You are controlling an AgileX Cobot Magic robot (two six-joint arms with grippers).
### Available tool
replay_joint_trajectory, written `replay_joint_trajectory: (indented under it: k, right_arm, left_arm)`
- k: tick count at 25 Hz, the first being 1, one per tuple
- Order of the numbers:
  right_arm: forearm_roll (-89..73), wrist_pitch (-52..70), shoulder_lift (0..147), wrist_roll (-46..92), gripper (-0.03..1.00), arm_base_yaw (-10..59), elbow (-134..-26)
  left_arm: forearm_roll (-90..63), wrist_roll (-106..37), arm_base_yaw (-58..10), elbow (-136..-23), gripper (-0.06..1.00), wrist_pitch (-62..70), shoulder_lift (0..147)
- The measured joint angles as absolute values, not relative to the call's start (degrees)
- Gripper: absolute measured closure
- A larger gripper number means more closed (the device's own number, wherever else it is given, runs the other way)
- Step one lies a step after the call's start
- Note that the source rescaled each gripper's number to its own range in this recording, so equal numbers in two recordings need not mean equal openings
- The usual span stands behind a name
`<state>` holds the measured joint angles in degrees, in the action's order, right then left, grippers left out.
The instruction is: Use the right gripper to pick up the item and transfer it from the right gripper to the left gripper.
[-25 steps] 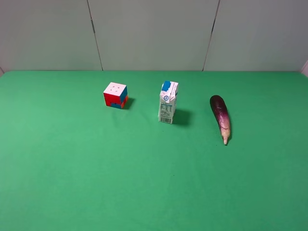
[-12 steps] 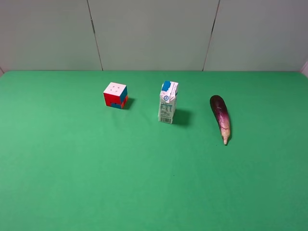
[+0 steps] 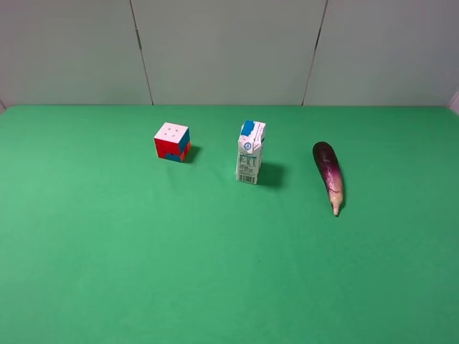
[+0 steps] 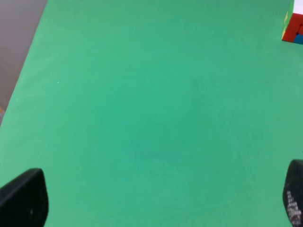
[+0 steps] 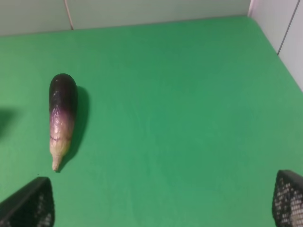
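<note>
The eggplant [image 3: 329, 174] lies flat on the green table, right of the milk carton, its pale pointed stem end towards the front. It also shows in the right wrist view [image 5: 61, 116], well ahead of my right gripper [image 5: 163, 203], which is open and empty with only its two fingertips [image 5: 33, 203] in view. My left gripper [image 4: 156, 201] is open and empty over bare green cloth, its fingertips [image 4: 23, 201] at the frame corners. Neither arm shows in the exterior high view.
A white-and-blue milk carton [image 3: 250, 152] stands upright at the table's middle. A red, white and blue puzzle cube [image 3: 172, 141] sits to its left and shows in the left wrist view [image 4: 293, 26]. A pale wall [image 3: 229, 50] closes the back; a white panel [image 5: 279, 28] borders the right.
</note>
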<state>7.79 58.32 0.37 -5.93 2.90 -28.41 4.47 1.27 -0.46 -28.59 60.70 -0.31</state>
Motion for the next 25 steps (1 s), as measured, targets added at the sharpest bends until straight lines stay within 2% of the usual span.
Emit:
replay_joint_trajectory:
  k: [11, 25]
  right_arm:
    - [7.2, 59.7, 25.2, -5.1, -0.03, 2.9, -36.0]
    - [2.1, 52.2, 56.2, 0.4, -0.03, 3.2, -44.5]
  left_arm:
    - [4.5, 1.3, -0.5, -28.6, -0.03, 60.7, -0.3]
    - [4.5, 1.3, -0.5, -28.6, -0.03, 60.7, -0.3]
